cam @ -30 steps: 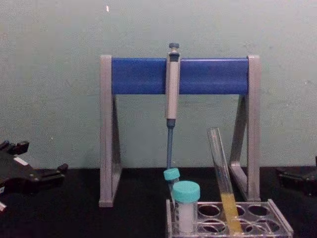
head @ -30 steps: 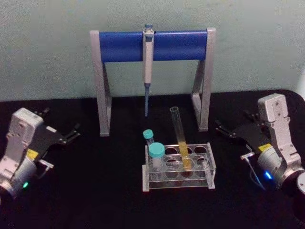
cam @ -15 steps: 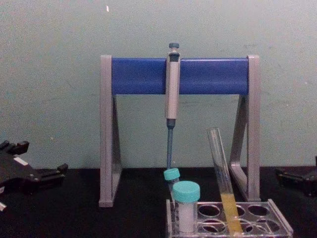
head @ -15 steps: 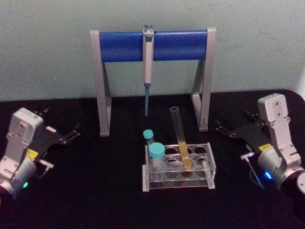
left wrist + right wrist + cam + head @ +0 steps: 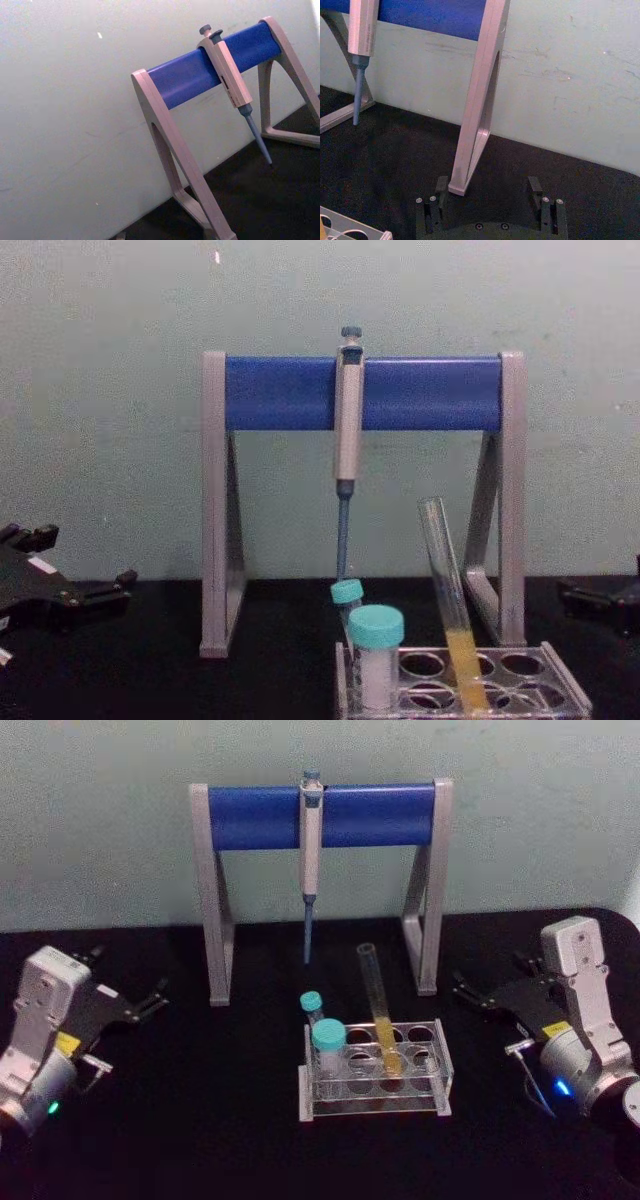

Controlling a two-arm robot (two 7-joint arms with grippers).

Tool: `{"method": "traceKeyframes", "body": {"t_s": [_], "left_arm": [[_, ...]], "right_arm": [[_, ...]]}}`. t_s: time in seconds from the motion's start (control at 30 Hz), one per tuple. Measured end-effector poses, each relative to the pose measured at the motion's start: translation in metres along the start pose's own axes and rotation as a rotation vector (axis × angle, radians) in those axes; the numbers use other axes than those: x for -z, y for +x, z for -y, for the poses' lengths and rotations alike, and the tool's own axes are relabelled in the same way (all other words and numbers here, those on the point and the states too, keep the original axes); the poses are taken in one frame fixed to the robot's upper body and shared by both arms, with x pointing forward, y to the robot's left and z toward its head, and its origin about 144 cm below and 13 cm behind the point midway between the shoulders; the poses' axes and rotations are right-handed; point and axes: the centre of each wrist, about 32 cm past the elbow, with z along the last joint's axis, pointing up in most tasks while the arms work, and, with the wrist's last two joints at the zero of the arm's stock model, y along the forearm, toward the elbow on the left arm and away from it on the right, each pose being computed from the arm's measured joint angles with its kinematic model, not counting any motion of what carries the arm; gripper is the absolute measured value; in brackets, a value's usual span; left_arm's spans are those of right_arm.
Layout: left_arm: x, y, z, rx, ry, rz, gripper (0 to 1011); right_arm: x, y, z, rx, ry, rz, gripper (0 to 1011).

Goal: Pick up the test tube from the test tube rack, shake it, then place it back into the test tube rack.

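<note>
The tube [image 5: 378, 1010] stands in the rack [image 5: 372, 1069], leaning, its open top tilted toward the robot's left and its yellow liquid sitting low, down by the rack's top plate. No pincer touches it. It lies well apart from both: the right gripper [image 5: 483, 988] rests out to the tube's right on the black table [image 5: 200, 1120], and the tube is off to that gripper's left and a little nearer the robot. The right gripper's two fingers [image 5: 441, 186] stand wide apart with nothing between them; in the right wrist view they frame the foot of the stand [image 5: 479, 100].

The left gripper [image 5: 143, 1003] sits farther off on the tube's other side, with the tube to its right. Its fingers are spread and hold nothing.

Two capped tubes [image 5: 327, 1045] occupy the rack's left end, toward the left gripper. Behind the rack, farther from the robot than either gripper, rises the stand, with a pipette [image 5: 310, 850] hanging from its blue bar, tip down.
</note>
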Motion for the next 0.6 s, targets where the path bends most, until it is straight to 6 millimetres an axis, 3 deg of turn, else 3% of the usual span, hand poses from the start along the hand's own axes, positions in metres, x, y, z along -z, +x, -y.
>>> {"method": "traceKeyframes", "body": {"t_s": [0.6], "left_arm": [[0.0,0.0,0.0,0.0,0.0,0.0,1001]], "right_arm": [[0.0,0.0,0.0,0.0,0.0,0.0,1000]]}}
